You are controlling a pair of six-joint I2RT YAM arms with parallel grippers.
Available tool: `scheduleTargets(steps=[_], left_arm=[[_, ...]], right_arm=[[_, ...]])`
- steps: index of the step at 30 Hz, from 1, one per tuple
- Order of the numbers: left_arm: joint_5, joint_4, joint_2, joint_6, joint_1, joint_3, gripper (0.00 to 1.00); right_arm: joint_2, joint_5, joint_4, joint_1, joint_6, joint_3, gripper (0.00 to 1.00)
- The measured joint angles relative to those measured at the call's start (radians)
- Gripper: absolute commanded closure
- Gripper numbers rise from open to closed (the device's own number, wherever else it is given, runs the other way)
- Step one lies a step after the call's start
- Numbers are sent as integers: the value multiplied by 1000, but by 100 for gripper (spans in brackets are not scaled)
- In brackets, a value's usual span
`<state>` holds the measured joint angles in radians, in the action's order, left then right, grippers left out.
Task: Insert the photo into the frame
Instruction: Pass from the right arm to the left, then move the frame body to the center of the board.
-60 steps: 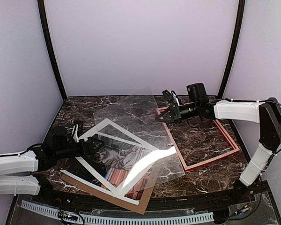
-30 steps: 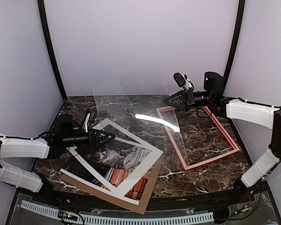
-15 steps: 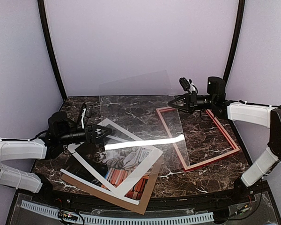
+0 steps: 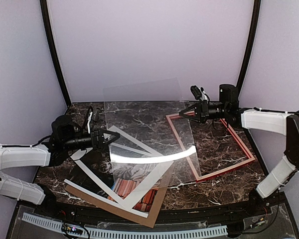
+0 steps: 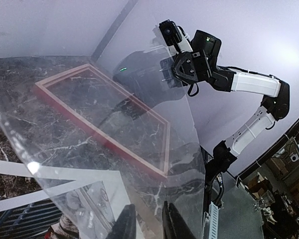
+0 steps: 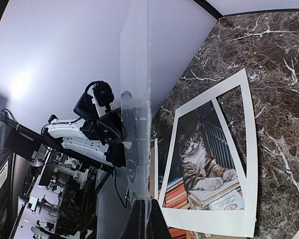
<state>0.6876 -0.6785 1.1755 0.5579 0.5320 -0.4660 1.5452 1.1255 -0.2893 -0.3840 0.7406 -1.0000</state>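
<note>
The photo [image 4: 125, 169], a tabby cat with red-orange books, lies flat at the front left under a white mat [image 4: 97, 180]; the right wrist view shows the photo [image 6: 204, 159] too. The red frame [image 4: 224, 170] lies empty on the right. A clear sheet [image 4: 149, 124] hangs bowed above the table between both arms. My right gripper [image 4: 191, 110] is shut on its right edge, seen edge-on in the right wrist view [image 6: 147, 206]. My left gripper [image 4: 114, 138] is at the sheet's left edge, and its fingers [image 5: 124, 221] stand narrowly apart.
A brown backing board [image 4: 154, 209] lies under the mat and photo, reaching toward the near table edge. Purple walls with black corner posts close in the marble table. Part of the sheet hangs over the frame's left rail [image 5: 104, 139].
My right gripper lifted the clear sheet off the mat and tilted it up. My left gripper rose to the sheet's left edge, and its jaws narrowed from wide open.
</note>
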Motion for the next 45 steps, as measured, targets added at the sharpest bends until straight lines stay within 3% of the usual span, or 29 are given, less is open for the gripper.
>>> scheduleTargets(steps=[14,22,27,31,45], left_arm=[[14,15,54,33,-1,-40,100],[3,62,19,59,-1,-40,100],[-19,136,-73,86,-1,-43,100],[-56,242,-146,93,-2,-77,100],[-238,710,-304,-33,-23,-310,100]], right_arm=[[10,-18,14,0,-38,6,98],[25,-61,108,-3,-93,0,54],[33,-140,229,-4,-154,-13,41],[33,-233,328,0,-202,-14,12],[33,-629,553,-20,-338,48,8]])
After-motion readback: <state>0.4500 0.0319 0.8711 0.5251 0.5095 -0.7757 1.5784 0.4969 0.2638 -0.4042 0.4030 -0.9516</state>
